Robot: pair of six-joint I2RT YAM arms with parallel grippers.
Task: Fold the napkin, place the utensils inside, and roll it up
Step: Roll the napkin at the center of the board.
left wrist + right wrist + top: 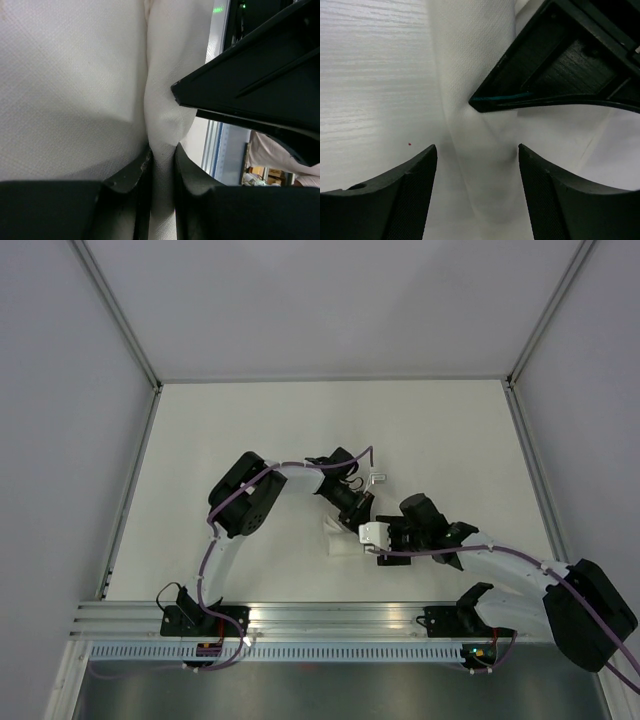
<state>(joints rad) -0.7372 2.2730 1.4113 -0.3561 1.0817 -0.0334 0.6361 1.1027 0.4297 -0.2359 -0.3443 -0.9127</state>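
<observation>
The soft white cloth napkin (167,75), bunched into a narrow roll on the white table (370,75), runs lengthwise between both hands' fingers, with the left hand (162,156) clamped on it and the right hand (477,152) spread apart astride it.

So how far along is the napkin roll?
Done: napkin looks gathered into a narrow bundle; utensils not visible, so can't confirm they're inside. In hand: left gripper shut on a fold, right gripper open astride it. Remaining: finish rolling, release.

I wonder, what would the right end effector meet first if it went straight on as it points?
Most likely the napkin, lying between the right end effector's open fingers; the left end effector sits just beyond, depth unclear.
</observation>
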